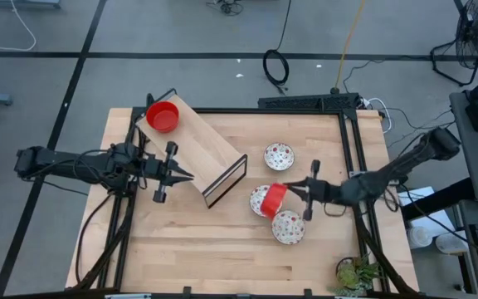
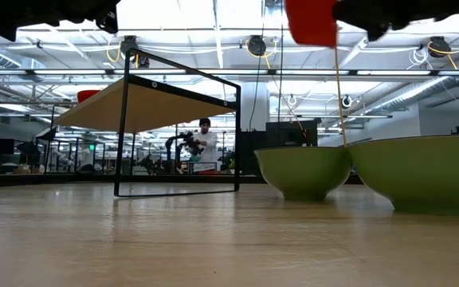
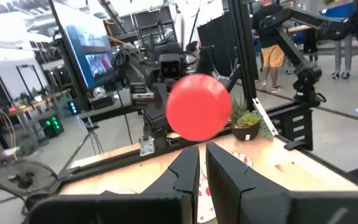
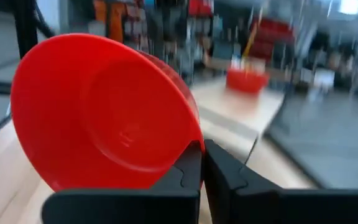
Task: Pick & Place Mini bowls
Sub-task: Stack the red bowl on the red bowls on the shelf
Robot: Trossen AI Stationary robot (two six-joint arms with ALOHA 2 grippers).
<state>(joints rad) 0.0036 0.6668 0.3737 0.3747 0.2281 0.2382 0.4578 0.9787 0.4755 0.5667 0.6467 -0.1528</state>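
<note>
Right gripper (image 1: 292, 193) clamped on red bowl (image 1: 275, 199)'s rim; left gripper (image 1: 191, 175) nearly closed, empty; no legible writing.

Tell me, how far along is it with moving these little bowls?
One red bowl already sits on the raised wooden shelf. The right gripper holds a second red bowl in the air. Three patterned bowls wait on the table; the left gripper idles shut.
</note>
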